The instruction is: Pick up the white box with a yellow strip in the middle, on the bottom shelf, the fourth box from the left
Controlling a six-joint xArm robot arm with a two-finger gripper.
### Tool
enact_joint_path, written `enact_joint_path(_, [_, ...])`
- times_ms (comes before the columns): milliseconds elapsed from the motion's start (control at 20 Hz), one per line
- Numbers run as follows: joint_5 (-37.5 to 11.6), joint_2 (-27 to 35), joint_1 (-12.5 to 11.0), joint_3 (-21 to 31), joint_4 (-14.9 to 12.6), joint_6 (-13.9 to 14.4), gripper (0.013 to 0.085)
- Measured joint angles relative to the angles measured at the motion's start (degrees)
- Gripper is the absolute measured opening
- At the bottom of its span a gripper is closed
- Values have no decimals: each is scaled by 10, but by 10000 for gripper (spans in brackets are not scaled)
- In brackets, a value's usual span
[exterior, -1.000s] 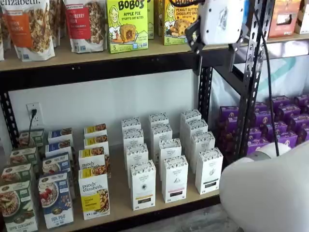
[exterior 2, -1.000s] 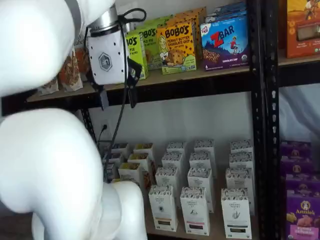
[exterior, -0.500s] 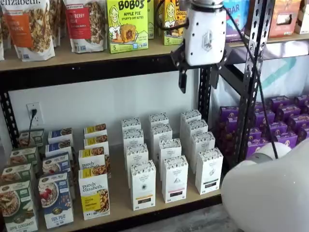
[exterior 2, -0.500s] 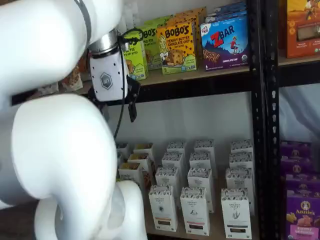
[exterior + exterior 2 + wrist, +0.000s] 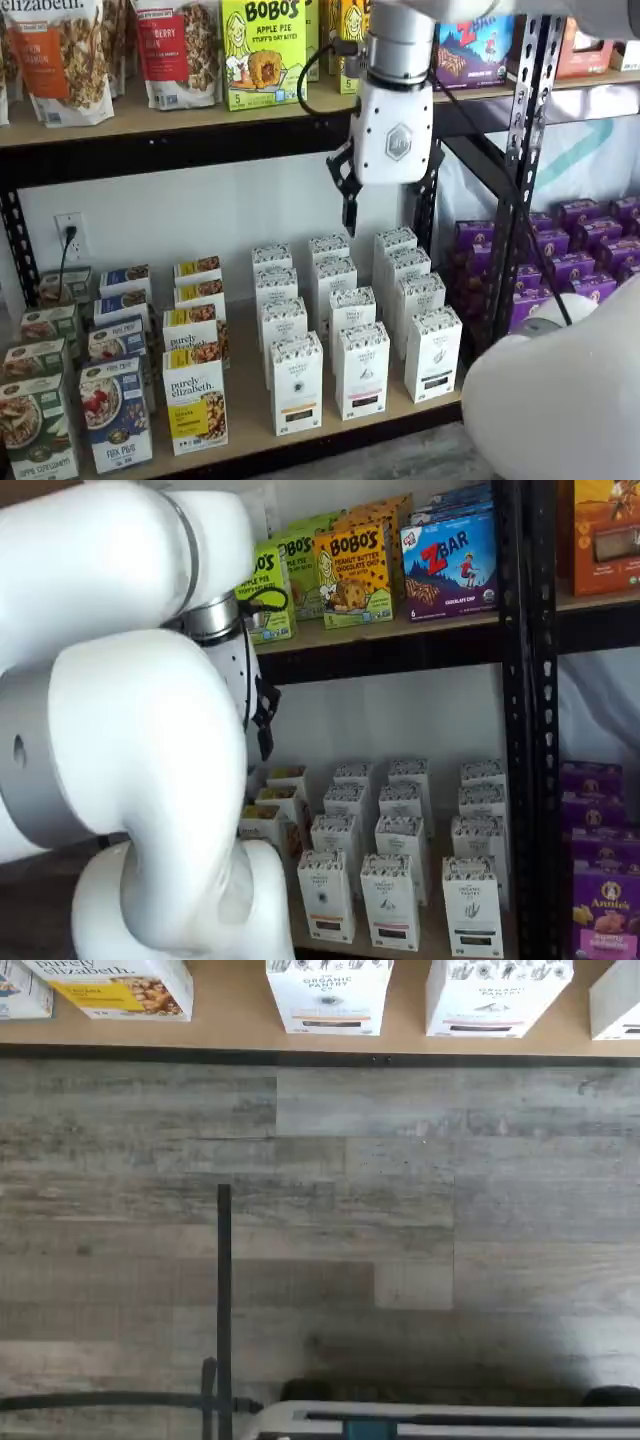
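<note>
Your gripper [image 5: 385, 200] hangs empty above the floor in front of the bottom shelf [image 5: 330, 432], fingers spread as wide as they go

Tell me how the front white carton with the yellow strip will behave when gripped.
The white box is tall and narrow on a small base, so a nudge near its top would likely tip it. It looks like cardboard: probably light, stiff, crushable under hard squeezing.
</note>
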Motion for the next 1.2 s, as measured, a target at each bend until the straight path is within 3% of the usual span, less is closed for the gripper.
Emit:
enact_joint_path(400, [-106, 37, 21, 49, -18, 24, 850])
enact_joint_path(950, [-235, 130, 31, 77, -3, 25, 850])
enact_joint_path(1200, [-301, 183, 35, 79, -10, 31, 850])
